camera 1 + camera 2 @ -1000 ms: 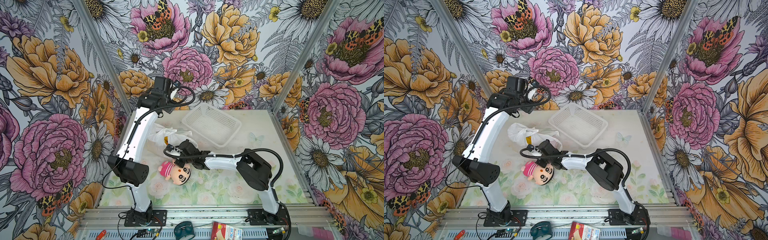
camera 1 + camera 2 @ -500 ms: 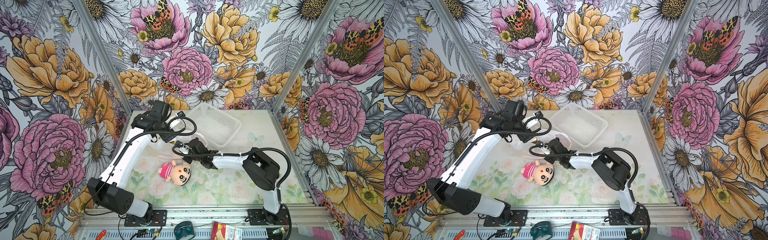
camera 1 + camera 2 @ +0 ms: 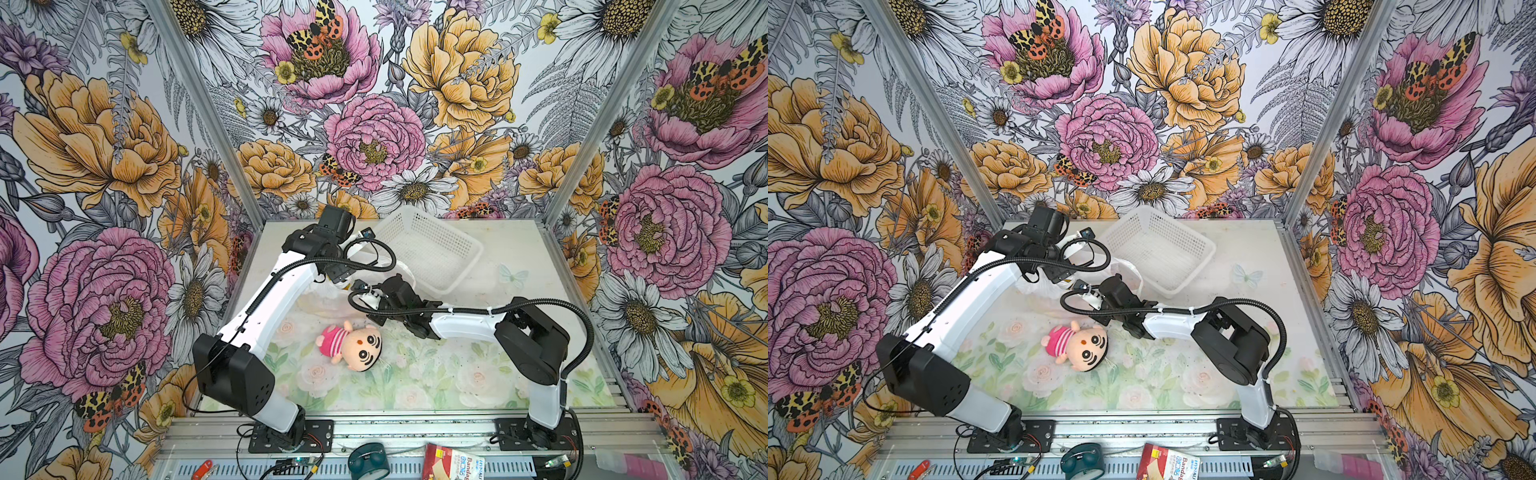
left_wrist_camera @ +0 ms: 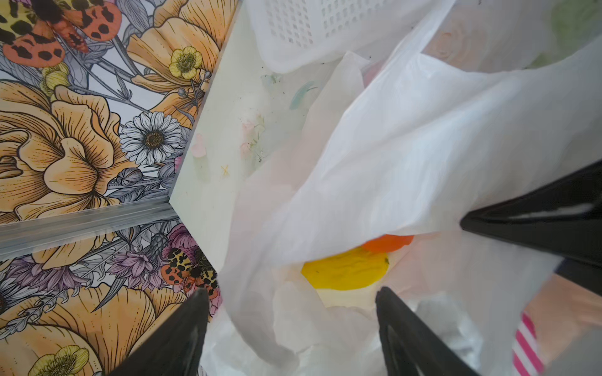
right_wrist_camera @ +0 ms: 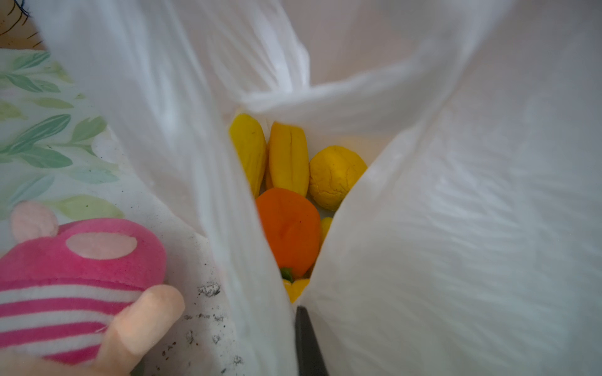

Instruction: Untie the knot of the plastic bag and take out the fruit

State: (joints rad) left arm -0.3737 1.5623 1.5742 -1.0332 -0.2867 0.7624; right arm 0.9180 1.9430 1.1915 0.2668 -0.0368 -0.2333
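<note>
The white plastic bag (image 3: 318, 296) lies at the back left of the table, its mouth pulled open. My right gripper (image 5: 304, 328) is shut on a fold of the bag's edge at the near side of the mouth. The right wrist view looks into the bag at the fruit: elongated yellow ones (image 5: 288, 156), a round yellow one (image 5: 335, 175) and an orange one (image 5: 288, 228). My left gripper (image 4: 293, 312) hangs open right over the bag, its fingers (image 4: 192, 328) astride crumpled film, with a yellow fruit (image 4: 345, 268) just ahead. The knot is out of view.
A pink-striped plush doll (image 3: 353, 345) lies on the table in front of the bag, close to my right wrist. A white perforated basket (image 3: 478, 249) stands tilted behind the bag, at the back. The left side wall is close to the bag.
My left arm has come down from high at the back until its open gripper is over the bag. My right gripper has drawn the bag's edge away from the doll, toward the basket.
</note>
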